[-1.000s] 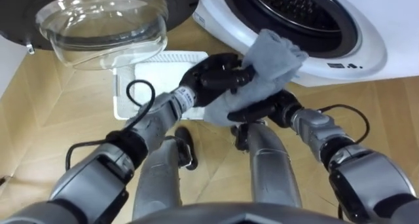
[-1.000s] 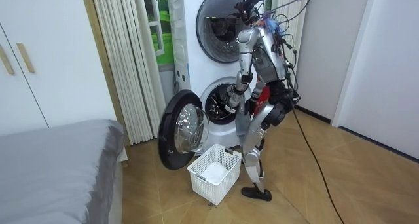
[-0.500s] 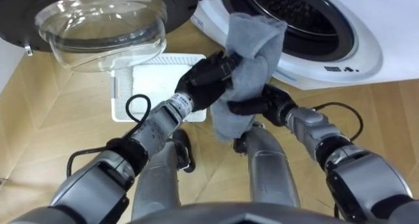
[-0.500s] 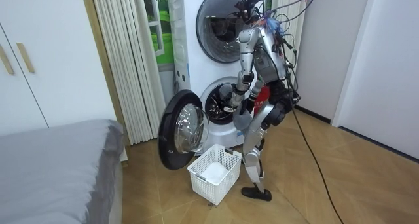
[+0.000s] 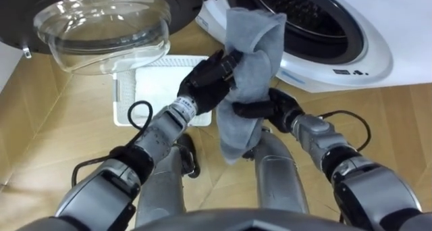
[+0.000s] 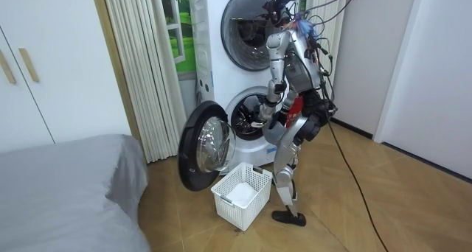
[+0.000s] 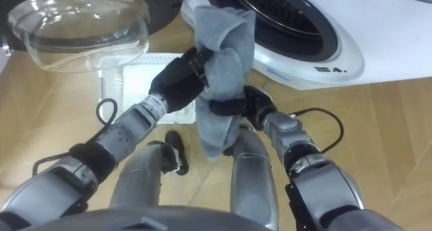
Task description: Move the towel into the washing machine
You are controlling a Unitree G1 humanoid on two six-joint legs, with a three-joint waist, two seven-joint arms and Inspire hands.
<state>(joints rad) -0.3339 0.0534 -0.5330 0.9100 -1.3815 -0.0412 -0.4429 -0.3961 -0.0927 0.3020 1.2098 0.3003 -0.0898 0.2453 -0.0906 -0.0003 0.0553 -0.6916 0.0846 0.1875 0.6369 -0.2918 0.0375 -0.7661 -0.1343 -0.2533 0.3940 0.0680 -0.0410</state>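
Robot: stands right up against the lower washing machine point(image 6: 248, 113), bent a bit toward its open drum, both arms out in front.
Towel point(image 5: 248, 62): grey, bunched between the two hands, not in the drum yet. Its top edge pokes up above the left hand, right in front of the opening's lower rim, and the tail hangs down well below the right hand.
Left hand point(image 5: 206, 81): fingers wrapped tight round the towel's middle, from its left side.
Right hand point(image 5: 268, 109): just below and right of the left one, fingers clamped across the front of the towel.
Vs a second ago: back then the towel was held slantwise between both hands, its top leaning up to the right. Now it's gathered into a vertical bundle, top lifted higher toward the opening, and both hands sit about where they were.
Door point(image 5: 101, 25): swung wide open, off beyond the left hand.
Basket point(image 5: 128, 96): white, on the floor under the left forearm, same spot as before.
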